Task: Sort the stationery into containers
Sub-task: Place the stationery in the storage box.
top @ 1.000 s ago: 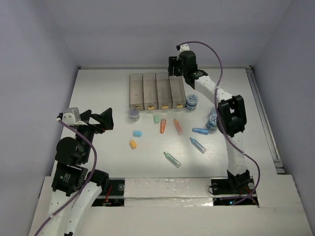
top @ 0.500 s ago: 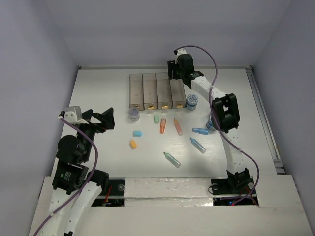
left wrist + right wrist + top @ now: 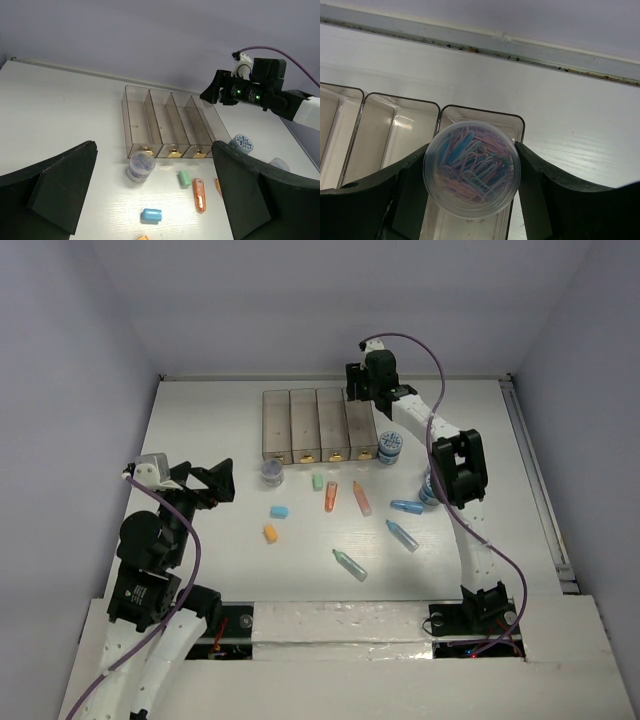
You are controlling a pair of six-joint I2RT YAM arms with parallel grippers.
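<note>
Stationery lies mostly unsorted: markers (image 3: 330, 497), erasers (image 3: 279, 511) and other jars (image 3: 271, 472) are scattered on the white table (image 3: 200, 430), just in front of the row of containers (image 3: 318, 425). One jar of paper clips (image 3: 471, 174) is clamped between the part-spread jaws of the right gripper (image 3: 364, 392), above the far end of the rightmost bin (image 3: 512, 122), not yet released. The left gripper (image 3: 217, 483) is spread wide and empty, near the table's left side. The table is enclosed by plain pale lavender walls (image 3: 300, 300).
</note>
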